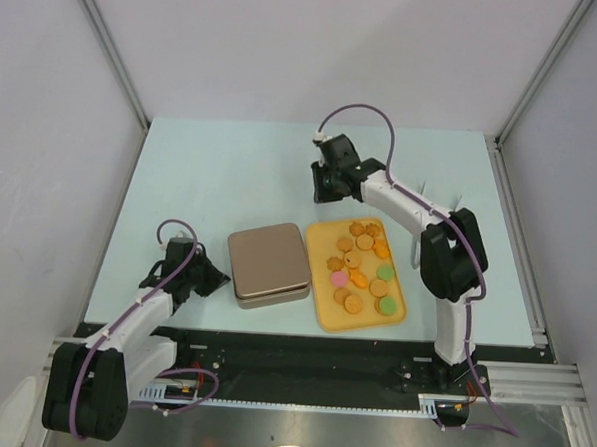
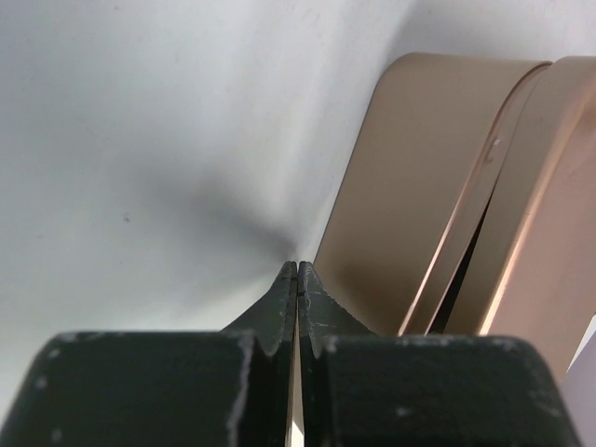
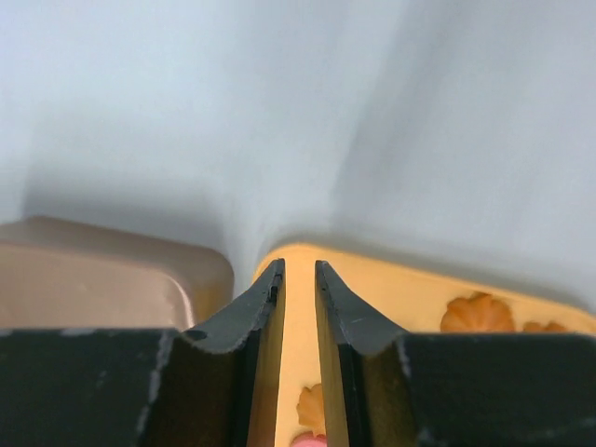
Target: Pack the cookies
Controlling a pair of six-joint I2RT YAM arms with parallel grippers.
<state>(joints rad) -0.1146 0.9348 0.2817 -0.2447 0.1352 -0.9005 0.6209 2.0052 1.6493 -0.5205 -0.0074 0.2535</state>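
The cookies (image 1: 360, 267) lie loose on an orange tray (image 1: 319, 307): mostly orange-tan, one pink (image 1: 340, 279), two green (image 1: 384, 272). A brown rounded-square tin (image 1: 266, 265) with its lid on stands left of the tray. My left gripper (image 1: 214, 277) is shut and empty, low on the table by the tin's left side (image 2: 410, 186). My right gripper (image 1: 325, 193) is narrowly open and empty, just behind the tray's far left corner (image 3: 298, 270). Flower-edged cookies (image 3: 478, 315) show in the right wrist view.
The lid (image 2: 549, 242) sits slightly askew on the tin, with a dark gap along its edge. White walls enclose the table on three sides. The table's near edge meets a metal rail (image 1: 301, 364).
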